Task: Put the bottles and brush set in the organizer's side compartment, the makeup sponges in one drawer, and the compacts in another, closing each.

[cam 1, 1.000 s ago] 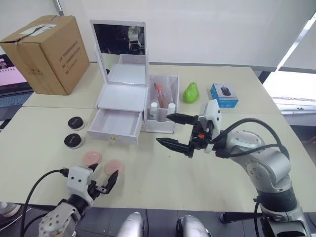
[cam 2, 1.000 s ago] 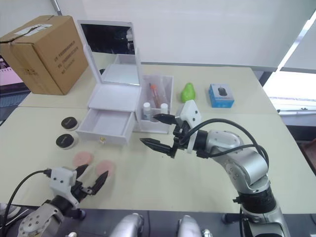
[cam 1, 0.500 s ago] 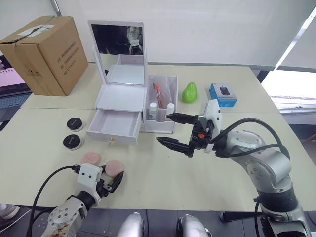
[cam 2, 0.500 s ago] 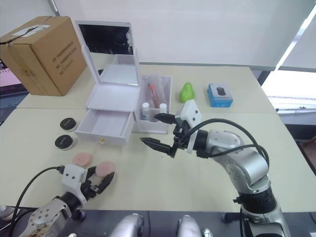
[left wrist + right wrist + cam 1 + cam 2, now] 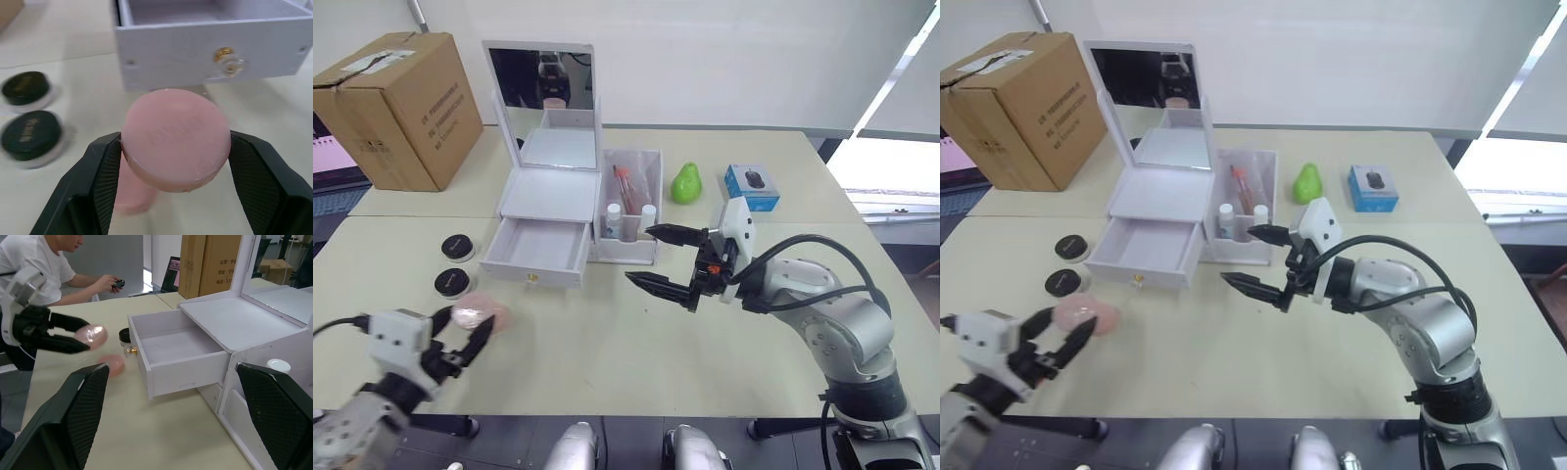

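My left gripper [image 5: 465, 320] is shut on one pink makeup sponge [image 5: 176, 137], held just above the table in front of the organizer [image 5: 553, 191]. The second sponge [image 5: 134, 191] lies on the table under it. One organizer drawer [image 5: 538, 250] with a gold knob [image 5: 224, 54] stands pulled open and empty. Both black compacts [image 5: 458, 246] [image 5: 454, 282] lie left of the drawer. The side compartment [image 5: 631, 245] holds two white-capped bottles [image 5: 617, 215] [image 5: 648, 215] and the brush set [image 5: 628, 186]. My right gripper [image 5: 641, 256] hovers open, right of the drawer.
A brown cardboard box [image 5: 396, 108] stands at the back left, with a laptop [image 5: 333, 171] beside it. A green pear [image 5: 684, 183] and a blue mouse box [image 5: 751, 186] sit right of the organizer. A seated person [image 5: 29, 264] shows beyond the table.
My left gripper closed on one sponge, lifted it off the table and drew it to the left. The right arm stayed put. The head view shifted a little.
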You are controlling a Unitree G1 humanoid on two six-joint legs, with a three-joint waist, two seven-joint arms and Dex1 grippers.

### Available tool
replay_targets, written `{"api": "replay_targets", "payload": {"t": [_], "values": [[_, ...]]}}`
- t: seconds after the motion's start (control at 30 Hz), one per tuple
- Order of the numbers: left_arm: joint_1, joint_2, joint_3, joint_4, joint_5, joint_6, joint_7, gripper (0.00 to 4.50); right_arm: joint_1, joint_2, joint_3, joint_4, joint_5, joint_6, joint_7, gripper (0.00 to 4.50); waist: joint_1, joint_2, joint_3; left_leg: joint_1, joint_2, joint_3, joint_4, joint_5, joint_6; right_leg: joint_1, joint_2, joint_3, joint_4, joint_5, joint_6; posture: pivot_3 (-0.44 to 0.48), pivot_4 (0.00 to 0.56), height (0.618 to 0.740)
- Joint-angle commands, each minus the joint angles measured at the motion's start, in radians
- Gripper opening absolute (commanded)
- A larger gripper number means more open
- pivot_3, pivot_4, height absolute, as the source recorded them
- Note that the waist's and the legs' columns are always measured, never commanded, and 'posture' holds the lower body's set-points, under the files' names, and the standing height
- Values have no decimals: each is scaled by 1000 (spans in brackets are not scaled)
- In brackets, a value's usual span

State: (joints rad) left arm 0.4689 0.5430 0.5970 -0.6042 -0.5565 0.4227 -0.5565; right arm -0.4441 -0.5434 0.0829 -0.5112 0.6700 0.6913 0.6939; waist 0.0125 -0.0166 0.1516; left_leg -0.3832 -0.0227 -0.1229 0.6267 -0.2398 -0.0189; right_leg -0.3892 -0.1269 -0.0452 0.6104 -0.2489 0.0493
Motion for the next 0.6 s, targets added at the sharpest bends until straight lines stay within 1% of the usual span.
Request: {"api": "replay_targets", "payload": {"t": [0.03, 0.07, 0.13, 0.17, 0.23, 0.33, 0.37, 0.43, 0.47, 0.53, 0.6], "values": [[-54, 105, 130, 55, -98, 36, -70, 2995, -4, -4, -22, -30, 4, -6, -2, 4500, 4, 0, 0, 0, 0, 0, 0, 0, 0, 0, 1, 0, 0, 0, 0, 0, 150, 729], [-74, 131, 144, 75, -110, 43, -82, 2995, -6, -3, -21, -31, 5, -5, -3, 4500, 6, -1, 0, -1, 0, 0, 0, 0, 0, 0, 1, 1, 0, 0, -1, 0, 150, 729], [-179, 215, 137, 143, -147, 65, -123, 2995, -15, -1, -23, -31, 5, -7, -5, 4500, 10, -1, 1, -2, -1, 0, 0, 0, -1, 0, 1, 3, -1, 0, -1, 0, 150, 729], [-249, 255, 105, 182, -165, 82, -150, 2995, -21, 1, -23, -29, 5, -7, -7, 4500, 11, -2, 1, -2, -2, 0, 0, 0, -1, 1, 1, 4, 0, 0, -1, 0, 150, 729], [-365, 302, 35, 254, -194, 103, -212, 2995, -29, 5, -22, -28, 1, -9, -12, 4500, 11, -2, 1, -3, -2, 0, 0, 0, -2, 0, 3, 5, -1, 0, -1, 0, 150, 729], [-498, 330, -67, 361, -168, 96, -276, 2995, -33, 13, -19, -26, -5, -11, -24, 4500, 1, -2, 1, -1, -3, 0, 0, 3, -1, 1, 3, 7, 0, 2, 4, 0, 150, 729], [-548, 334, -106, 395, -165, 101, -300, 2995, -30, 16, -18, -27, -8, -13, -28, 4500, -1, -2, 1, 0, -3, 0, 0, 7, -3, 1, 4, 8, 0, 4, 6, 0, 150, 729], [-626, 336, -161, 453, -160, 112, -329, 2995, -26, 21, -15, -29, -14, -15, -37, 4500, -7, -3, 2, 0, -3, 0, 0, 7, -3, 1, 6, 9, 0, 3, 5, 0, 150, 729], [-669, 337, -207, 489, -136, 103, -350, 2995, -19, 23, -14, -33, -19, -17, -42, 4500, -10, -4, 2, 0, -1, 0, 0, 7, -3, 1, 8, 11, 0, 4, 5, 0, 150, 729], [-725, 336, -263, 542, -97, 85, -376, 2995, -11, 28, -13, -40, -28, -18, -52, 4500, -13, -5, 1, 1, 0, -1, 0, 7, -3, 1, 14, 16, 0, 4, 5, 0, 150, 729], [-765, 329, -297, 576, -79, 76, -403, 2995, -3, 34, -15, -53, -29, -14, -67, 4500, -17, -5, 1, 2, 1, 0, -1, 7, -3, 2, 16, 19, 1, 4, 5, 0, 150, 729]]}}
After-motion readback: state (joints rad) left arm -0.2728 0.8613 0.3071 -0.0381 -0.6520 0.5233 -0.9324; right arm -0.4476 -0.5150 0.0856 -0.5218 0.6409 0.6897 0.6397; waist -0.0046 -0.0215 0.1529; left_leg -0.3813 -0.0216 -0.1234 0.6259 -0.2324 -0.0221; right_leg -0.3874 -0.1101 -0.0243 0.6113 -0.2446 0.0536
